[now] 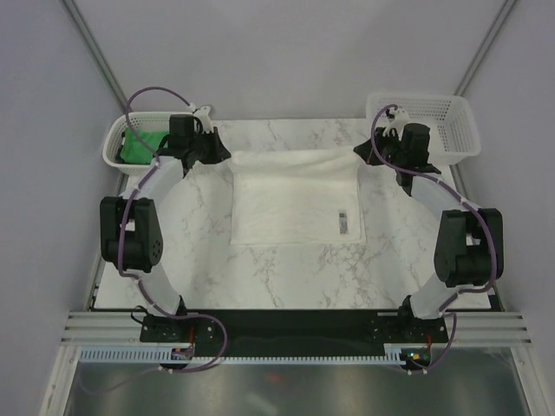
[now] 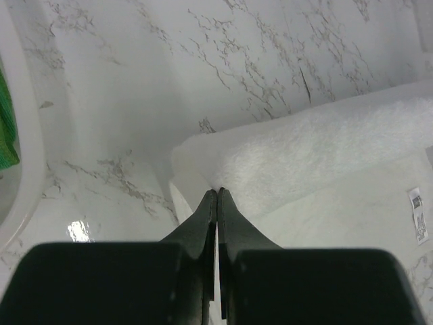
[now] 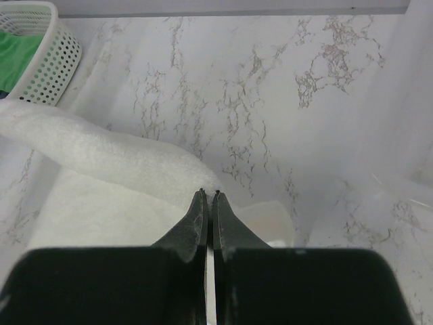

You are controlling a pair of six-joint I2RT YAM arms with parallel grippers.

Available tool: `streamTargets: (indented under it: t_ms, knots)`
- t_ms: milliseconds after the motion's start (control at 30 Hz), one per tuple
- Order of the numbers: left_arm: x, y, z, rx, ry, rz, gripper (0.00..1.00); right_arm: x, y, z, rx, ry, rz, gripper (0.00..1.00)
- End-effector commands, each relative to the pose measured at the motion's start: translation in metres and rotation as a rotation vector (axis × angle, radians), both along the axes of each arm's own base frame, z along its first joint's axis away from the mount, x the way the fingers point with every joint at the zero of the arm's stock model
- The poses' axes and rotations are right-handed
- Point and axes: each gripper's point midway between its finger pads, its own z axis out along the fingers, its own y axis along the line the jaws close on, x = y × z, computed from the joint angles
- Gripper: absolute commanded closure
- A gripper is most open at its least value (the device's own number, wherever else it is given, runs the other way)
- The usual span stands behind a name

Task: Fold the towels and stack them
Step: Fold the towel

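I see left gripper (image 2: 216, 191) and right gripper (image 3: 207, 192) clamped on far corners of white towel (image 1: 295, 204); green towel (image 1: 139, 146) in basket (image 1: 112, 152).

White towel (image 1: 295, 195) with a small white tag (image 1: 344, 221) printed in black; bright green towel (image 1: 139, 147) inside a white perforated basket (image 1: 111, 152); white table (image 1: 199, 260) veined with grey marbling; matt black left gripper (image 2: 216, 193) and right gripper (image 3: 206, 194); purple cables (image 1: 154, 88).
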Motion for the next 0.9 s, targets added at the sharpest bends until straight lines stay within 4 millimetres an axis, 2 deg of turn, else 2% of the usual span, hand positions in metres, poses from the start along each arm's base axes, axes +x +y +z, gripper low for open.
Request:
streamTargets:
  t_ms: [0, 33, 67, 100, 167, 200, 267, 333, 367, 433, 467, 500, 567, 600, 633, 667, 733, 767, 867]
  knots:
    - [-0.016, 0.000, 0.031, 0.000, -0.109, -0.038, 0.98, -0.019, -0.006, 0.028, -0.023, -0.077, -0.016, 1.00]
    - [-0.022, -0.001, 0.041, -0.005, -0.130, -0.039, 0.98, -0.025, -0.008, 0.026, -0.024, -0.068, -0.023, 1.00]
    - [-0.025, -0.001, 0.042, -0.015, -0.130, -0.033, 0.98, -0.033, -0.008, 0.033, -0.023, -0.082, -0.025, 1.00]
    - [-0.034, -0.002, 0.033, -0.021, -0.105, -0.037, 0.98, -0.042, -0.008, 0.022, -0.019, -0.056, -0.030, 1.00]
    - [-0.046, -0.003, 0.039, -0.034, -0.112, -0.042, 0.98, -0.055, -0.009, 0.025, -0.013, -0.062, -0.039, 1.00]
    - [-0.054, -0.004, 0.031, -0.035, -0.091, -0.045, 0.98, -0.063, -0.009, 0.014, -0.011, -0.034, -0.040, 1.00]
    - [-0.065, -0.007, 0.027, -0.032, -0.084, -0.053, 0.98, -0.074, -0.011, 0.016, -0.007, -0.038, -0.057, 1.00]
    - [-0.080, -0.009, 0.022, -0.037, -0.070, -0.056, 0.98, -0.085, -0.013, 0.007, -0.003, -0.015, -0.072, 1.00]
    - [-0.085, -0.009, 0.021, -0.038, -0.066, -0.054, 0.98, -0.091, -0.013, 0.010, 0.006, -0.015, -0.080, 1.00]
    - [-0.099, -0.009, 0.016, -0.039, -0.052, -0.044, 0.98, -0.103, -0.013, 0.000, 0.020, 0.015, -0.091, 1.00]
    - [-0.104, -0.010, 0.014, -0.044, -0.044, -0.041, 0.98, -0.109, -0.013, 0.005, 0.038, 0.009, -0.095, 1.00]
    - [-0.112, -0.008, 0.008, -0.038, -0.033, -0.031, 0.98, -0.116, -0.013, -0.004, 0.044, 0.028, -0.100, 1.00]
    - [-0.121, -0.011, 0.001, -0.038, -0.015, -0.025, 0.98, -0.126, -0.012, -0.004, 0.062, 0.028, -0.109, 1.00]
    - [-0.128, -0.012, -0.005, -0.034, 0.001, -0.023, 0.98, -0.131, -0.015, -0.014, 0.062, 0.053, -0.130, 1.00]
    - [-0.133, -0.014, -0.002, -0.032, -0.007, -0.027, 0.98, -0.135, -0.014, -0.017, 0.074, 0.066, -0.134, 1.00]
    - [-0.140, -0.015, -0.009, -0.026, 0.007, -0.021, 0.98, -0.139, -0.013, -0.016, 0.086, 0.063, -0.130, 1.00]
    - [-0.146, -0.016, -0.009, -0.012, -0.001, -0.009, 0.98, -0.151, -0.013, -0.031, 0.094, 0.109, -0.142, 1.00]
    - [-0.149, -0.017, -0.011, -0.008, 0.004, -0.009, 0.98, -0.154, -0.014, -0.029, 0.093, 0.100, -0.151, 1.00]
    - [-0.158, -0.016, -0.017, 0.013, 0.017, 0.011, 0.98, -0.167, -0.022, -0.045, 0.107, 0.150, -0.216, 1.00]
